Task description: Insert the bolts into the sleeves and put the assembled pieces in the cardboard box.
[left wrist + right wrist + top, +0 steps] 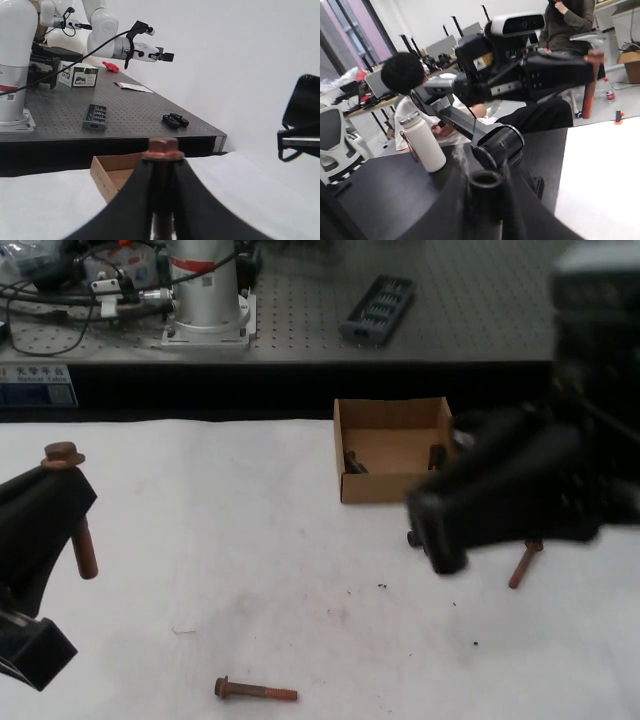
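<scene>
Bring the bolt [163,148], clamped head-up in the left end effector [163,200] above the left of the worktop [250,540], toward the sleeve [484,192] gripped in the right end effector [487,215] near the cardboard box [390,445]. Line up shank and bore on one axis before pushing; avoid tilt. For the bolt: rust-brown metal, hexagonal flanged head, round shank. For the sleeve: dull black tube, open round mouth. For the cardboard box: plain brown board, open top; white cloth-like cover underneath.
</scene>
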You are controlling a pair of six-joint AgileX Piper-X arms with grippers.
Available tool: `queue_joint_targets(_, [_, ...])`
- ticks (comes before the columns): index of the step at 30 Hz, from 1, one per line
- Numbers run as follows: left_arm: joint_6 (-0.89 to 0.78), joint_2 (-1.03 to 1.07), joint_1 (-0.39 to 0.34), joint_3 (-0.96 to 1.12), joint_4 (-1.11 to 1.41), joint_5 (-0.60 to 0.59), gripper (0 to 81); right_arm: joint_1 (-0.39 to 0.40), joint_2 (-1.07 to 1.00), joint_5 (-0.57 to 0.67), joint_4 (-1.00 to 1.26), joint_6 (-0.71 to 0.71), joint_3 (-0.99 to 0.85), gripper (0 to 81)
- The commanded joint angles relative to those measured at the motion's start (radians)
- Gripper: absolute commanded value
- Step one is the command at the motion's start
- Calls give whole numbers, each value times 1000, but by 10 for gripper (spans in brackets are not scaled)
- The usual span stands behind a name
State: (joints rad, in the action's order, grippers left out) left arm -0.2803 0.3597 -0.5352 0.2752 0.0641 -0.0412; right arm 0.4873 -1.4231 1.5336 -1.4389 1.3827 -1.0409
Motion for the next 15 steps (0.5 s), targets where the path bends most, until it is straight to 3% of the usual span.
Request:
queue_joint_targets(1, [-23, -11, 0, 14, 30, -30, 6, -4, 12, 20, -10, 19, -11, 53])
queue_joint_targets(6, [-60, -4, 0, 33, 51, -152, 6, -11, -8, 20, 40, 236, 154, 53])
queue_joint_targets(9, [-88, 16, 0, 43, 90, -290, 6, -11, -41, 20, 74, 316, 195, 53])
queue_joint_targets(15, [-157, 117, 0, 43, 233, -526, 6, -8, -108, 20, 124, 358, 197, 53])
